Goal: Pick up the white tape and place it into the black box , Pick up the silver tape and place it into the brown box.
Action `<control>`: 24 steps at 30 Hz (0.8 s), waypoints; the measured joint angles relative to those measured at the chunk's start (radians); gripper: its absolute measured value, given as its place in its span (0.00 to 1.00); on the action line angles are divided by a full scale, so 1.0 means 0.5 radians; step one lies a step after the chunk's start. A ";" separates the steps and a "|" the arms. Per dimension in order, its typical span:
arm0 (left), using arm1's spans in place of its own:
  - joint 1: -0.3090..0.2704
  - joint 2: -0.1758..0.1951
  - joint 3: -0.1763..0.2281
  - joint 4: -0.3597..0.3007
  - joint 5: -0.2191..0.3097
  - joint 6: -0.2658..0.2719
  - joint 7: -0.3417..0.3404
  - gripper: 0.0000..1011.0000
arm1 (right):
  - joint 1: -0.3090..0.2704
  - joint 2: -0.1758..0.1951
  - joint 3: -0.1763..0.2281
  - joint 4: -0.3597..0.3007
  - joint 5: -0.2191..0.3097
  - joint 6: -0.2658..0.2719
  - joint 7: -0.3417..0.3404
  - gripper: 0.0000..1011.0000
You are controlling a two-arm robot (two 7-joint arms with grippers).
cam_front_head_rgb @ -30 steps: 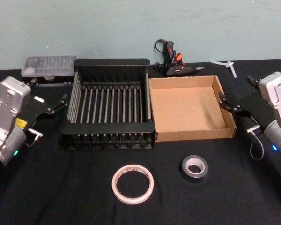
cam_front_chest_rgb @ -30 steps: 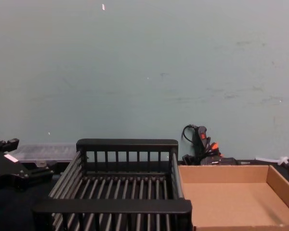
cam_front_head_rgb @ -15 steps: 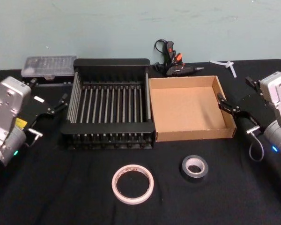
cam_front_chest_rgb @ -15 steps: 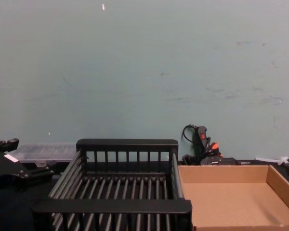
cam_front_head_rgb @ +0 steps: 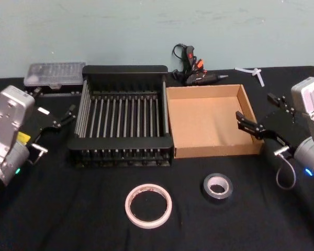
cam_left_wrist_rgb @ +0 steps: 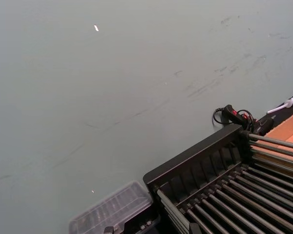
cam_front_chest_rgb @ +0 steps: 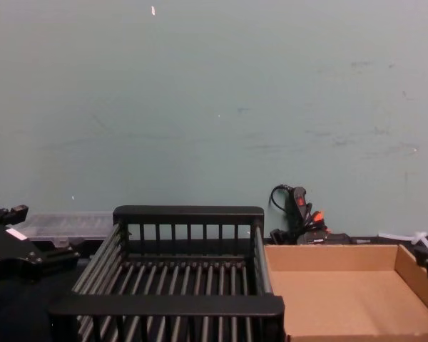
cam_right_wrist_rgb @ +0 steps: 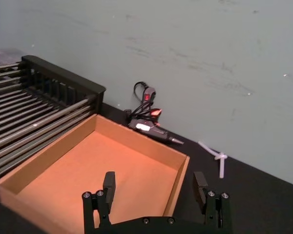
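Note:
The white tape (cam_front_head_rgb: 148,205) lies flat on the black cloth near the front, and the silver tape (cam_front_head_rgb: 217,187) lies to its right. Behind them the black box (cam_front_head_rgb: 120,140) and the brown box (cam_front_head_rgb: 204,117) stand side by side, both holding nothing. My right gripper (cam_front_head_rgb: 255,110) hovers open at the brown box's right wall, well behind the silver tape. The right wrist view shows that gripper (cam_right_wrist_rgb: 155,183) spread above the brown box (cam_right_wrist_rgb: 112,165). My left gripper (cam_front_head_rgb: 63,117) stays open to the left of the black box, nothing in it.
A clear plastic case (cam_front_head_rgb: 55,73) sits behind the black box's left corner. A black and orange glue gun (cam_front_head_rgb: 196,73) and a white plastic piece (cam_front_head_rgb: 254,73) lie along the back edge by the wall.
My right gripper has swung left and a little forward, its fingers now over the brown box's right wall. The left arm and both tapes have not moved.

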 joint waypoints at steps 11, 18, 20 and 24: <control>0.000 0.000 0.000 0.000 0.000 0.000 0.000 0.99 | -0.217 0.034 0.132 -0.329 0.103 0.305 -0.023 0.99; 0.000 0.000 0.000 0.000 0.000 0.000 0.000 0.99 | -0.355 0.019 0.221 -0.489 0.229 0.537 -0.026 0.99; 0.000 0.000 0.000 0.000 0.000 0.000 0.000 0.99 | -0.393 0.011 0.241 -0.526 0.261 0.599 -0.022 0.99; 0.000 0.000 0.000 0.000 0.000 0.000 0.000 0.99 | -0.443 0.006 0.257 -0.581 0.296 0.710 -0.007 0.99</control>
